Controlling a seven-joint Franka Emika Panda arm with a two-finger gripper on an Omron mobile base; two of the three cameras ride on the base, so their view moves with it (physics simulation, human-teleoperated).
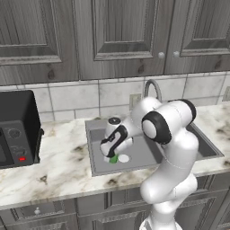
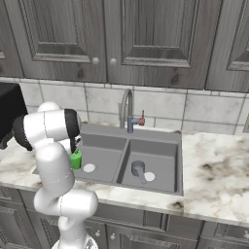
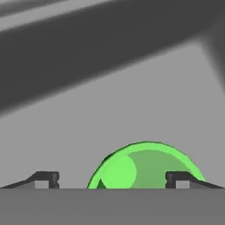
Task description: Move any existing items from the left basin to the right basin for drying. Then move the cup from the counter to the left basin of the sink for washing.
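Note:
The green cup (image 1: 114, 158) (image 2: 76, 160) sits low in the left basin (image 1: 96, 150) (image 2: 99, 155) of the sink, next to the pale drain (image 1: 124, 158). My gripper (image 3: 112, 180) hangs just over it with the jaws spread wide and open. In the hand view the cup (image 3: 140, 165) lies between the fingertips (image 3: 44, 179), with a gap on the left side. The grey metal handled cup (image 2: 138, 168) stands in the right basin (image 2: 160, 160) beside its drain (image 2: 150, 177). The arm hides much of the right basin in the left base view.
A tall curved faucet (image 2: 126, 109) rises behind the divider between the basins. A black microwave (image 1: 15, 128) stands on the marble counter (image 1: 58, 166) to the left of the sink. Cabinet doors (image 2: 146, 39) hang above the tiled backsplash.

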